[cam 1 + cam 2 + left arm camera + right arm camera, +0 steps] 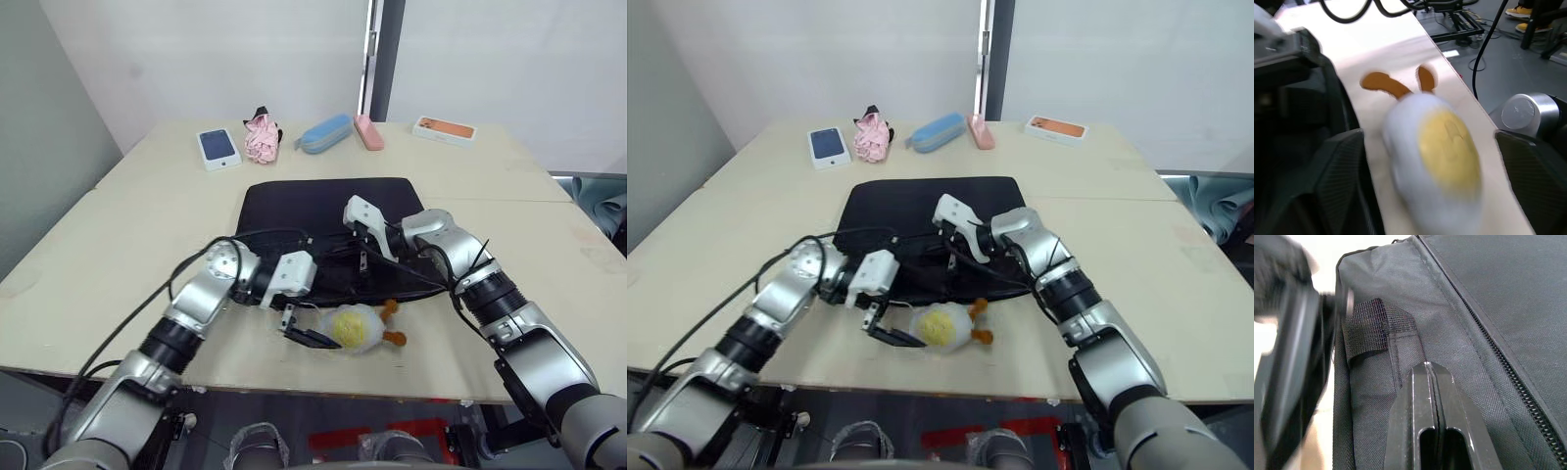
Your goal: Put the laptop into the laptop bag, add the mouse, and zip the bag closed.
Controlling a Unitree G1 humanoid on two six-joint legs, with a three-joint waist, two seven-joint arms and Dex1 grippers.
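Head view: the laptop bag [323, 211] lies flat mid-table, plush duck [355, 326] at its near edge. Left wrist view: the left gripper [1430, 161] is spread wide around the duck, gripping nothing. Right wrist view: the right gripper [1431, 374] is pressed closed on the bag fabric beside the zipper [1498, 357].

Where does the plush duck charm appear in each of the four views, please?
Left eye view: plush duck charm at the table's near edge, just in front of the laptop bag.
Right eye view: same spot, beside the left claw.
Left wrist view: centre, between the open fingers.
Right wrist view: not in it.
Shared landmark: the bag.
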